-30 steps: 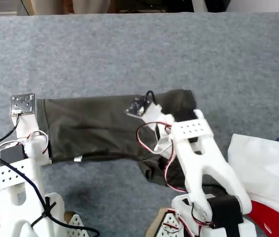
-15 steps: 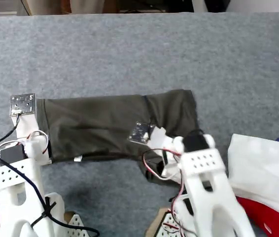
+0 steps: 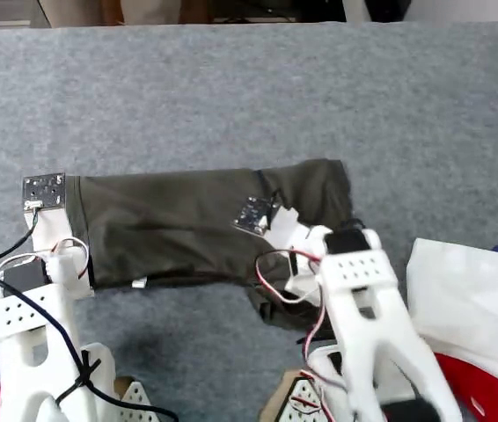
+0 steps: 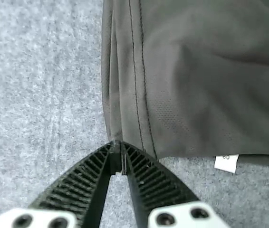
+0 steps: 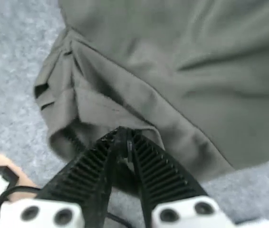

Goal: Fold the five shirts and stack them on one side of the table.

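An olive-green shirt (image 3: 179, 224) lies flat on the grey counter (image 3: 231, 88), spread as a long band across the near middle. Its end toward the left arm is a straight, stitched hem. Its end toward the right arm is wider, and the near corner there is crumpled into loose folds. A small white tag (image 4: 226, 163) sticks out from the near edge, close to the hem end.

The left tool (image 4: 120, 149) sits at the near corner of the hem, low over the counter. Its ribbed jaws are pressed together with no gap, and the tips touch the shirt's edge. I cannot tell whether any cloth is caught between them. In the high view the left arm (image 3: 29, 308) stands at the shirt's hem end.

The right tool (image 5: 124, 135) is over the crumpled corner of the shirt. Its jaws are likewise closed tip to tip, right above a dark fold, and I cannot tell whether they have hold of it. The right arm (image 3: 363, 290) reaches in from the near edge, and its wrist is over the wide end of the shirt.

Beside the right arm, apart from the olive shirt, a white garment (image 3: 469, 290) lies on top of a red garment (image 3: 487, 378) at the counter's right edge
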`<state>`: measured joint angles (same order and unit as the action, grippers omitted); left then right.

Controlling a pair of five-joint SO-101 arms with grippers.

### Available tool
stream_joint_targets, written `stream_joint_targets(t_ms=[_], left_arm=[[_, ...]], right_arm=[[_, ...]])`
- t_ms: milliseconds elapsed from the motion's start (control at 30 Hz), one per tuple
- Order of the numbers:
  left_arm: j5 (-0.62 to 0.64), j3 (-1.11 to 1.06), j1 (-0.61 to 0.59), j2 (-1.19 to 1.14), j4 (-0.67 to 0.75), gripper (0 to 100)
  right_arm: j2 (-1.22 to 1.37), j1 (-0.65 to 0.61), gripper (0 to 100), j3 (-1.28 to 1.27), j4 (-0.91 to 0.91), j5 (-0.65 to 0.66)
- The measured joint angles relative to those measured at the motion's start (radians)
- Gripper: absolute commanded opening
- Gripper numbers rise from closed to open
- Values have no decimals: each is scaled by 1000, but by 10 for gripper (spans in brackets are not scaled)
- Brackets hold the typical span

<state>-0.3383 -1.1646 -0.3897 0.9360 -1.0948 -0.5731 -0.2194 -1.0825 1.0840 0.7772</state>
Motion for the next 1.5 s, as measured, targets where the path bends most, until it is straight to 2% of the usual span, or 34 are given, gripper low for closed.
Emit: stream_joint_targets(t_ms=[167,467,667,900,1033,1267,1367,1500], left_arm=[[6,0,0,0,0,19],[21,0,0,0,0,19],[21,0,0,0,11,19],[21,0,0,0,28,19],[21,0,0,0,28,19],[21,0,0,0,28,19],[21,0,0,0,28,19],[21,0,0,0,28,19]], right_arm=[[115,0,4,49,-52,-38],[127,0,4,57,-29,-43],[132,-121,4,-81,-31,-18],[127,-137,4,-97,52,104],[121,-137,4,-11,167,127],[-32,-137,4,336,376,123],[-25,-137,4,391,377,115],[94,-137,4,333,270,91]])
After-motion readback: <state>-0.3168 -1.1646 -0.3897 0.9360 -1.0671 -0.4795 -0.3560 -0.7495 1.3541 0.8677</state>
